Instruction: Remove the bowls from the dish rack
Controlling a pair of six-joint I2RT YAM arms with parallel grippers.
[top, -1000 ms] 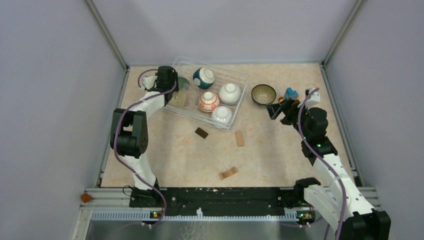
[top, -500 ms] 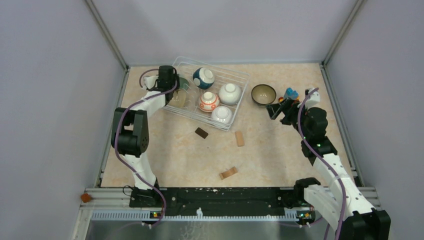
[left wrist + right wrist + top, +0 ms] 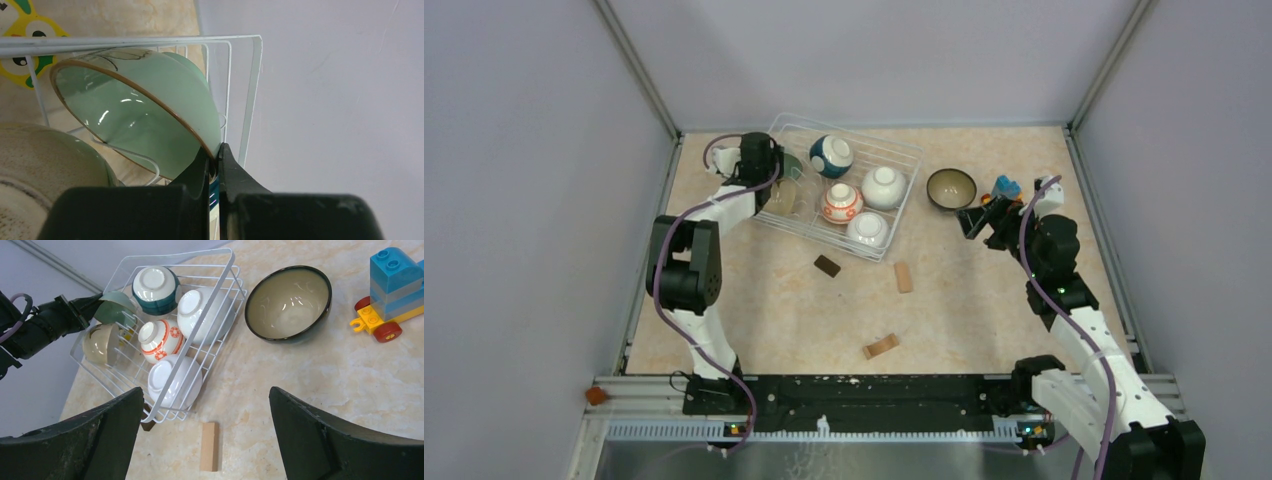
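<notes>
Left jaws pinch rim of pale green bowl (image 3: 135, 115), tilted in left corner of dish rack (image 3: 250, 100); thin edge grip, so on lifting it may pivot, slip or snag the wires; right jaws spread, empty, above bench (image 3: 300, 390).

The left arm (image 3: 686, 270) and the right arm (image 3: 1064, 300) are built alike: white moulded links joined by bulky black joint housings with rounded ends. A purple cable (image 3: 657, 300) runs along each arm in loose loops. Both bases are white-and-black blocks bolted to a black rail (image 3: 864, 395), which has a toothed silver strip along its near edge and a small lit dot by each base. The left gripper (image 3: 215, 159) has two matte black fingers, thick at the root and tapering to thin flat tips. The right gripper (image 3: 205, 395) shows broad black fingers with a faintly grainy, scuffed surface
</notes>
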